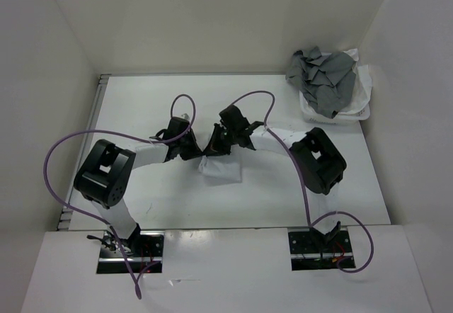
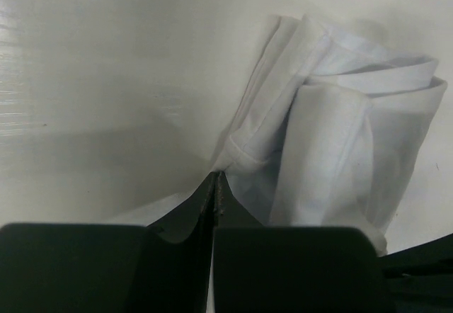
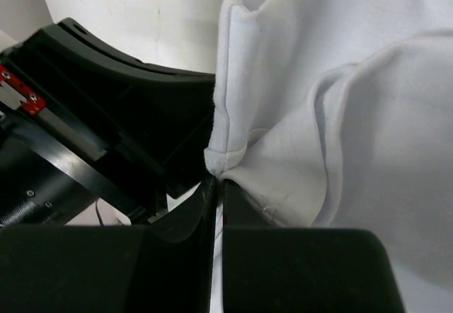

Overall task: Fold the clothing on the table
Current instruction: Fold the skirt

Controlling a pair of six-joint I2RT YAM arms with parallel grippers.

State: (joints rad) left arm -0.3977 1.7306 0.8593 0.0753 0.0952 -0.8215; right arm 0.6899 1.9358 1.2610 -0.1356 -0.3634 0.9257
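Observation:
The white clothing point(image 1: 221, 170) is a small bunched bundle at the middle of the table point(image 1: 141, 107), lying there with only its back left corner held up at the grippers. My left gripper point(image 1: 192, 150) comes in from the left, my right gripper point(image 1: 216, 145) from the right, and they almost touch above the bundle. In the left wrist view the left gripper point(image 2: 216, 180) is shut on a hemmed edge of the clothing point(image 2: 340, 136). In the right wrist view the right gripper point(image 3: 216, 183) is shut on a hemmed corner of the clothing point(image 3: 333, 115), with the left gripper's black body point(image 3: 106, 115) close beside it.
A crumpled grey garment point(image 1: 323, 78) lies heaped on a white basket point(image 1: 359, 106) at the back right corner. White walls close in the table on three sides. A thin metal rail point(image 1: 101, 81) runs along the left edge. Purple cables point(image 1: 71, 143) loop over both arms.

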